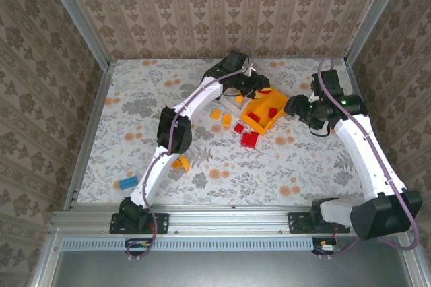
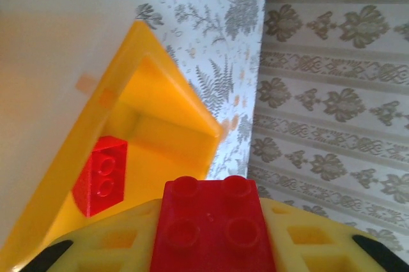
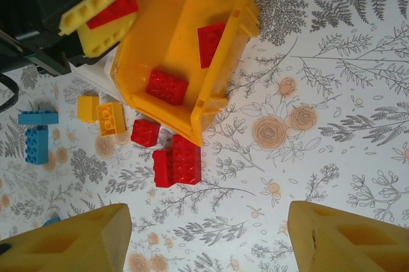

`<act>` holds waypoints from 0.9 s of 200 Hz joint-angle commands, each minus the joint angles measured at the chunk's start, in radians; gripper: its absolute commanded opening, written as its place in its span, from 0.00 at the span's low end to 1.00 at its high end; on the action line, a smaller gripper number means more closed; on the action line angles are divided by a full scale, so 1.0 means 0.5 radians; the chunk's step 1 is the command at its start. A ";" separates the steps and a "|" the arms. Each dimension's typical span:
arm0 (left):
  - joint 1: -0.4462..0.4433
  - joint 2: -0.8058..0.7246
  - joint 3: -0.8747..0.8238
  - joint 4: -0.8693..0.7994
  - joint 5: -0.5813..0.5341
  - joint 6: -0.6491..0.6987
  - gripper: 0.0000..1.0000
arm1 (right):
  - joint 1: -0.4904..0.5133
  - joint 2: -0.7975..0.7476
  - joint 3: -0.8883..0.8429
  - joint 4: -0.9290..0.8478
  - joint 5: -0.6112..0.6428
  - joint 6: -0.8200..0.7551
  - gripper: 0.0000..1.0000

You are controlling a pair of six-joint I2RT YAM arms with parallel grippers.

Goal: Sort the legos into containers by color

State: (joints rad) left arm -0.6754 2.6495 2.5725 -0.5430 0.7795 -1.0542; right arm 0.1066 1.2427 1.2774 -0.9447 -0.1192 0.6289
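My left gripper (image 2: 211,224) is shut on a red lego (image 2: 209,234) and hangs over the tilted orange-yellow container (image 2: 185,90), where another red lego (image 2: 100,175) lies. In the top view that gripper (image 1: 259,89) sits at the bin's far edge. The right wrist view shows this container (image 3: 192,125) with two red legos (image 3: 166,85) inside. Loose red legos (image 3: 179,163), orange ones (image 3: 112,119) and blue ones (image 3: 36,145) lie on the table beside it. My right gripper (image 3: 204,240) stands open and empty over the table, just right of the bin (image 1: 256,124) in the top view.
A white container (image 3: 96,75) lies partly hidden under the orange-yellow one. More orange legos (image 1: 180,162) and a blue one (image 1: 126,182) lie near the left arm. Patterned walls close in the table at the back and sides.
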 commanded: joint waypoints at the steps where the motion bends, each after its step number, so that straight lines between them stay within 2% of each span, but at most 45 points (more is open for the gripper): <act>1: -0.026 0.043 0.065 0.056 0.071 -0.082 0.39 | -0.027 -0.017 -0.039 0.006 -0.052 -0.006 0.67; 62: -0.022 0.024 0.067 0.016 0.063 -0.042 0.53 | -0.048 -0.010 -0.060 0.020 -0.081 -0.003 0.67; 115: -0.016 -0.039 0.068 -0.121 0.041 0.090 0.70 | -0.048 -0.030 -0.042 0.008 -0.077 0.013 0.67; 155: 0.006 -0.115 0.064 -0.228 0.028 0.208 0.71 | -0.030 -0.038 -0.057 -0.001 -0.098 0.027 0.67; 180: 0.058 -0.283 0.046 -0.471 -0.086 0.491 0.71 | 0.026 0.108 -0.047 -0.138 -0.178 -0.030 0.67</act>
State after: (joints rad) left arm -0.6788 2.6427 2.5801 -0.6231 0.7830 -0.9623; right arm 0.0948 1.2449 1.2610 -0.9436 -0.1532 0.6319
